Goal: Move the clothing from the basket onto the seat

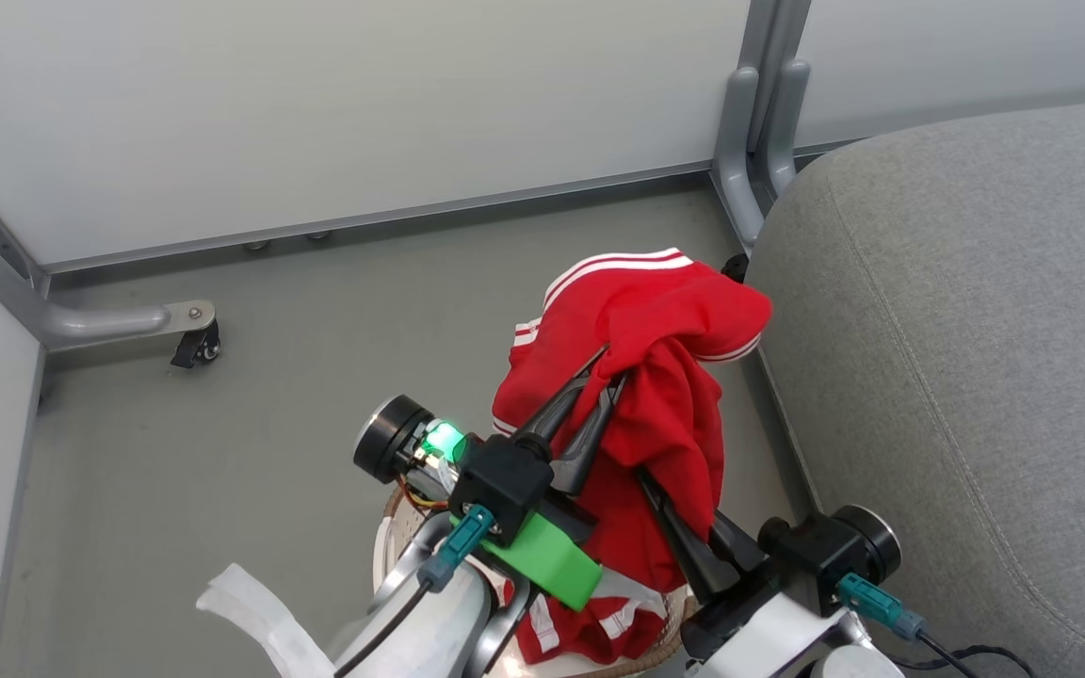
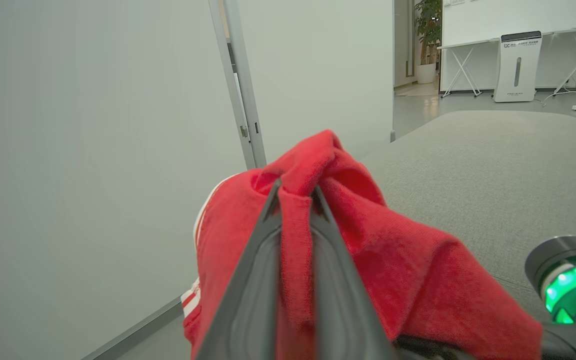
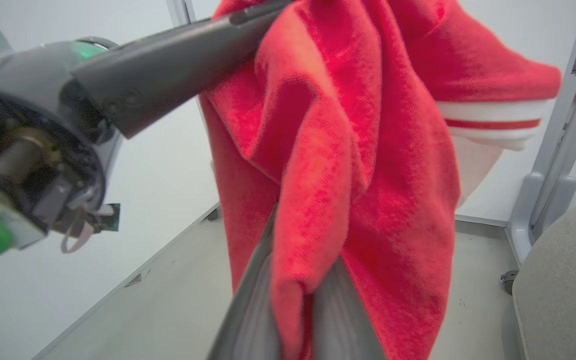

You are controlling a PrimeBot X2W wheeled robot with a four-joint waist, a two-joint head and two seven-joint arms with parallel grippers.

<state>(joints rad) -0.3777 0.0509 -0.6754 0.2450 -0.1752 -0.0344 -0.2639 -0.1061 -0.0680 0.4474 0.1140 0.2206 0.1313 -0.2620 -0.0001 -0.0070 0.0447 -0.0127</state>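
A red garment with white stripe trim, the clothing (image 1: 655, 377), hangs lifted above the basket (image 1: 392, 537), whose rim peeks out under my arms. My left gripper (image 1: 607, 369) is shut on a fold near the garment's top; cloth is pinched between its fingers (image 2: 295, 200). My right gripper (image 1: 641, 476) is shut on a lower fold of the same clothing (image 3: 348, 165), its tips buried in cloth. More red and white fabric (image 1: 590, 631) lies in the basket. The grey seat (image 1: 957, 358) sits just right of the lifted clothing.
White partition walls (image 1: 316, 113) with grey metal posts (image 1: 759, 141) and a castor foot (image 1: 196, 344) border the grey floor (image 1: 222, 452). A white strap (image 1: 260, 612) lies at lower left. In the left wrist view the seat (image 2: 493, 165) stretches away toward a distant white stand (image 2: 517, 67).
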